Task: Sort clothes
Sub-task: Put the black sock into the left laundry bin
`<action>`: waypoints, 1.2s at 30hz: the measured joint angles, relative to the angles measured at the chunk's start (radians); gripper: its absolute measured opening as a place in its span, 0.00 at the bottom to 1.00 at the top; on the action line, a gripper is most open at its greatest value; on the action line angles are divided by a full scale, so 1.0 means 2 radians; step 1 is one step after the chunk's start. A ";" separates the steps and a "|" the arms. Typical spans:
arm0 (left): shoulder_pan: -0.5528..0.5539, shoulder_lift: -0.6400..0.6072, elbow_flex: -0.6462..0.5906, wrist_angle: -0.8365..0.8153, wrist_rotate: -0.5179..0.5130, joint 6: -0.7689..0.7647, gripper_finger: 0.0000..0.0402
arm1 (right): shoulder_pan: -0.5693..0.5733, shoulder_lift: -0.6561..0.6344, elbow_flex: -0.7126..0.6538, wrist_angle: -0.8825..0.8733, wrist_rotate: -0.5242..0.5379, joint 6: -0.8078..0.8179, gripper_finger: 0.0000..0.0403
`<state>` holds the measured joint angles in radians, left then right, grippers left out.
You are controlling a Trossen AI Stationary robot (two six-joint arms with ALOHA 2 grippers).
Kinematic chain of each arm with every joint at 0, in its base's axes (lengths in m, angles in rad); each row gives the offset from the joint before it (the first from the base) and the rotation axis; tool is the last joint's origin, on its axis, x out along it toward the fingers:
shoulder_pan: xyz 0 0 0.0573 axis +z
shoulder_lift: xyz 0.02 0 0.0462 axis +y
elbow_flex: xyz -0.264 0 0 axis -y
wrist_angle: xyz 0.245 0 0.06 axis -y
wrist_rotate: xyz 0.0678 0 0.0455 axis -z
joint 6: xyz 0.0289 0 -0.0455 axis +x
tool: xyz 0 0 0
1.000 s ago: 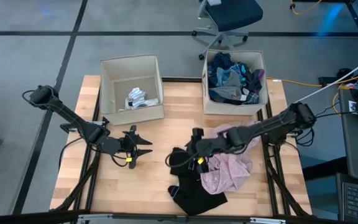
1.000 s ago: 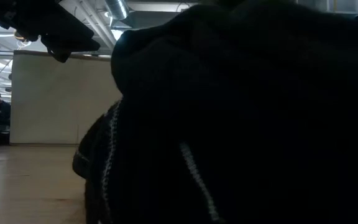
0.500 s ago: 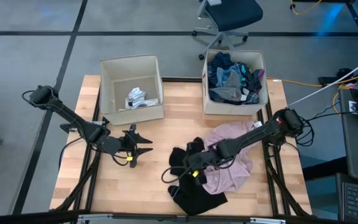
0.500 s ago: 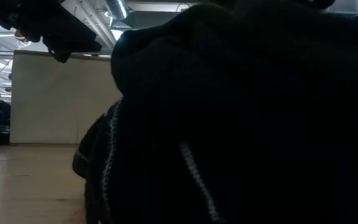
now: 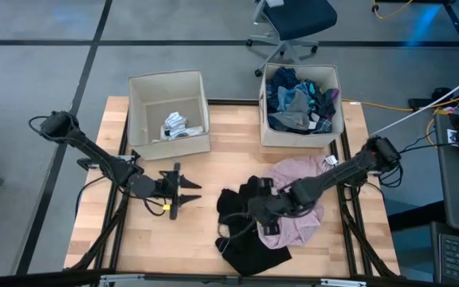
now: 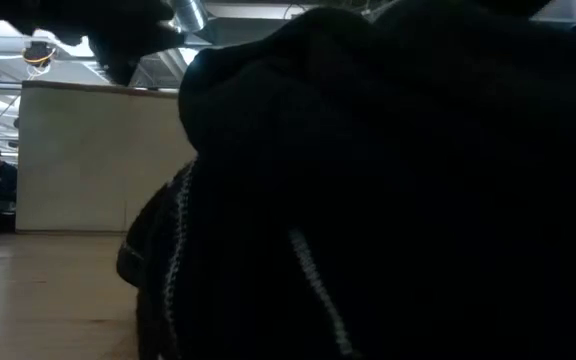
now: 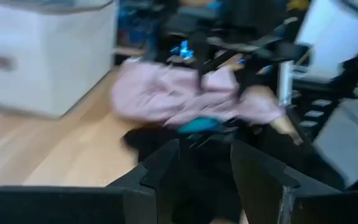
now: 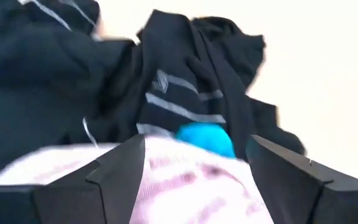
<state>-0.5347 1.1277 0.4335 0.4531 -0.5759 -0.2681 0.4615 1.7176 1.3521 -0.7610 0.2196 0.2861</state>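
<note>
Over the pink garment (image 5: 297, 209), the right gripper (image 5: 263, 214) hovers, fingers spread and empty. At nine o'clock, the black pieces (image 5: 245, 231) look limp; pinch a raised fold. Left gripper (image 5: 183, 190) waits agape.

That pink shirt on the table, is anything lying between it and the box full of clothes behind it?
Nothing visible does. In the high view the pale pink garment lies on the table just in front of the fuller box, with only bare wood between them. The right gripper sits over the garment's edge beside the black pieces.
</note>
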 joint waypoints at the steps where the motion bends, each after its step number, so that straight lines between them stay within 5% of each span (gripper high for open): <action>1: 0.002 0.016 0.004 0.021 0.009 0.010 0.34 | 0.009 -0.009 -0.005 -0.009 0.015 0.001 0.70; 7: 0.037 0.134 0.090 0.019 0.050 0.042 0.34 | 0.040 -0.074 -0.082 -0.016 0.072 0.052 0.70; 17: 0.075 0.297 0.257 -0.080 0.152 0.090 0.34 | 0.103 -0.212 -0.311 0.131 0.136 0.216 0.70; 30: 0.101 0.385 0.283 -0.061 0.192 0.099 0.33 | 0.149 -0.237 -0.423 0.304 0.289 0.273 0.70; 36: 0.109 0.389 0.283 -0.061 0.200 0.099 0.17 | 0.149 -0.236 -0.439 0.330 0.375 0.272 0.70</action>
<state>-0.3164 1.9049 0.9989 0.3305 -0.1765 -0.0701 0.7593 1.2449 0.4732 -0.1005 0.9695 0.8303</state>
